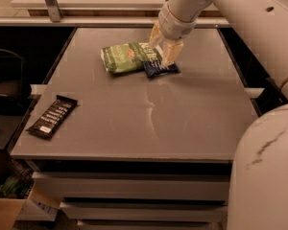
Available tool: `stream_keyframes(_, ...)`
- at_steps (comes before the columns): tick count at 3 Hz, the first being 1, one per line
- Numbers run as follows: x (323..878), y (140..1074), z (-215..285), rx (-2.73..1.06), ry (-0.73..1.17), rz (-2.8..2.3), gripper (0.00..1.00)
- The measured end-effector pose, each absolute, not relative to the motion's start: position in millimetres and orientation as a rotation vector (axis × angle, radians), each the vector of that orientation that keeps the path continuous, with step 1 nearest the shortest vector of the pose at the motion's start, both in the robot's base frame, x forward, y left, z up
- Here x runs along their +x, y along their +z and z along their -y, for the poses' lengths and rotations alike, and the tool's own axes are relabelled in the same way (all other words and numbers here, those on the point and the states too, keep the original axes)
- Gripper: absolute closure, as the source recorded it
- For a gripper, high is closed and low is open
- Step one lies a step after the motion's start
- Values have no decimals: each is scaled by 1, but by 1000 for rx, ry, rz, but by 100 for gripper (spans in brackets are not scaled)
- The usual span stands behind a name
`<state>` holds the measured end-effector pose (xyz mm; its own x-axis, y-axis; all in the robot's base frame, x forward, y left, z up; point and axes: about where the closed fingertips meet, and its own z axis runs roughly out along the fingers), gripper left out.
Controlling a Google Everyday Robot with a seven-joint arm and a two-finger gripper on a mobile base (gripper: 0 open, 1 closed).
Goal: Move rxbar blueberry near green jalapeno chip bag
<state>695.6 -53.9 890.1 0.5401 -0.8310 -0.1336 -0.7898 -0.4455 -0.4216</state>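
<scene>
The rxbar blueberry (160,69), a small dark navy bar, lies flat on the grey table (182,119). It touches the right end of the green jalapeno chip bag (127,57), which lies at the table's far middle. My gripper (163,47) hangs just above the bar and the bag's right end. Its two pale fingers (172,51) are spread apart and hold nothing. The white arm reaches in from the upper right.
A longer black-brown wrapped bar (53,116) lies at the table's left edge. A shelf with a metal post (50,1) stands behind the table. Drawers sit below the front edge. The robot's white body (264,171) fills the lower right.
</scene>
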Motion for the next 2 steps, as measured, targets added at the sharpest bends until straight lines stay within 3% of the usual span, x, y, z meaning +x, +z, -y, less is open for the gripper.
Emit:
stream_keyframes(1,697,894,48,-2355,-93,-1287,0)
stream_keyframes(2,697,894,48,-2355,-93,-1287,0)
